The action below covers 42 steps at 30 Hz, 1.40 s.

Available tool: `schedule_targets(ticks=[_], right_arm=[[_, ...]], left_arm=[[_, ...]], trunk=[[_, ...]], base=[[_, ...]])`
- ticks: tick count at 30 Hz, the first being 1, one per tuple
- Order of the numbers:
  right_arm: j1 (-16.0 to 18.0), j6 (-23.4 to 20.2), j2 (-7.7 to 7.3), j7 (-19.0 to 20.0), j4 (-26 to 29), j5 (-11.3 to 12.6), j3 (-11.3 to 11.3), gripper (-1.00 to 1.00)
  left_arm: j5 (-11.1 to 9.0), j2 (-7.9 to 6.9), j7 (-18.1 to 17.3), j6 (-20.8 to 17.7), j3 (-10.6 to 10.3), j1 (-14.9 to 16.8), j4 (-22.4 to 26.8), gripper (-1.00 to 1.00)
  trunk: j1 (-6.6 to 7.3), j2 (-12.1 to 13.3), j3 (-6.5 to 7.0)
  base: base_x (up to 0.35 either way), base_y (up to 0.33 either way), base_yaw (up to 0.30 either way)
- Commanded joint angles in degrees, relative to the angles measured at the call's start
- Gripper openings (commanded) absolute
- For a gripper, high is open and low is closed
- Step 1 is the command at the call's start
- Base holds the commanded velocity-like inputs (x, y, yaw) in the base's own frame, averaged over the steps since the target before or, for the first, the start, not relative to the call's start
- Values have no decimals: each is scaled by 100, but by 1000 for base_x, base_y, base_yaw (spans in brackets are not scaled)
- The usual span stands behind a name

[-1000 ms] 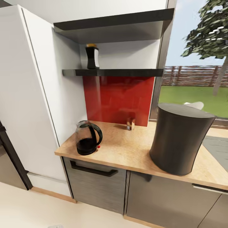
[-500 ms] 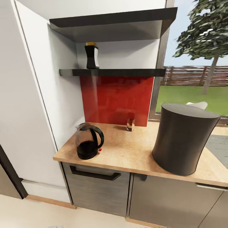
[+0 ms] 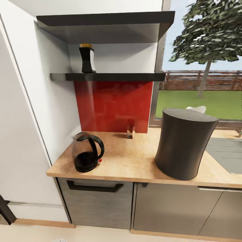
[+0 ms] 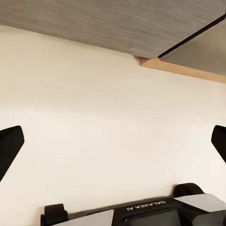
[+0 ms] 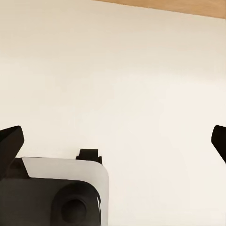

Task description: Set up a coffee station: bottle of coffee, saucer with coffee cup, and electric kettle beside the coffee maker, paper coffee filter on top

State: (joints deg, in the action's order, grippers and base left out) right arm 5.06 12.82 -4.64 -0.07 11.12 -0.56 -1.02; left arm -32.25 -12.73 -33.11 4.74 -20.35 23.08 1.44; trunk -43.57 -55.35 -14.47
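The bottle of coffee [image 3: 87,58], a dark jar with a yellow lid, stands on the lower black kitchen shelf [image 3: 111,77]. Below it, the smoky glass electric kettle [image 3: 86,156] sits near the left end of the wood-grain kitchen countertop [image 3: 134,161]. The tall dark grey coffee maker [image 3: 183,144] stands to the right with its back to me, a white part peeking over its top. My left gripper [image 4: 113,146] and right gripper [image 5: 113,141] hang open over the pale floor, nothing between their fingers. The saucer, coffee cup and paper coffee filter are out of view.
A small clear glass [image 3: 130,131] stands by the red backsplash [image 3: 112,106]. A grey sink [image 3: 227,154] lies at the counter's right end under a window. A tall white cabinet [image 3: 23,134] closes off the left. Grey cabinet fronts with a black drawer handle [image 3: 94,187] are below.
The whole picture has slid left and slightly down, so my camera has moved. The kettle, bottle, glass and coffee maker keep their places on the counter and shelf.
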Motion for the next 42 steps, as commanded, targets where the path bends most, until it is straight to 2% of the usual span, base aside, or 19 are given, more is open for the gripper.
schedule_targets(ticks=[1,14,23,34,39,40,42], right_arm=[[4,19,-2,-1,-4,-6,-10,100],[4,27,-2,-3,-4,-6,-6,100],[4,28,-2,-8,-4,-6,-3,100],[4,36,-12,-2,-4,-14,-6,100],[4,36,-11,-2,-4,-14,-6,100],[4,36,-13,-2,-4,-14,-8,100],[4,38,-15,-2,-4,-16,-9,100]], left_arm=[[-27,-1,-11,34,-48,3,-3,100],[-27,-1,-11,35,-48,3,-3,100],[-27,2,-11,36,-48,3,-3,100],[-27,27,-31,39,-82,3,112,100],[7,234,-60,-78,-127,3,823,100],[50,281,-64,-345,-140,3,1216,100],[120,319,-67,-778,-150,3,1677,100]], trunk=[[-1,-5,-8],[-1,-5,-5],[-1,-5,9],[-1,-5,10],[-1,-5,10],[-1,-5,10],[-1,-5,10]], base=[[0,294,-37],[-42,280,-19],[-155,35,-69],[-12,0,-1],[0,0,0],[0,0,0],[0,0,0]])
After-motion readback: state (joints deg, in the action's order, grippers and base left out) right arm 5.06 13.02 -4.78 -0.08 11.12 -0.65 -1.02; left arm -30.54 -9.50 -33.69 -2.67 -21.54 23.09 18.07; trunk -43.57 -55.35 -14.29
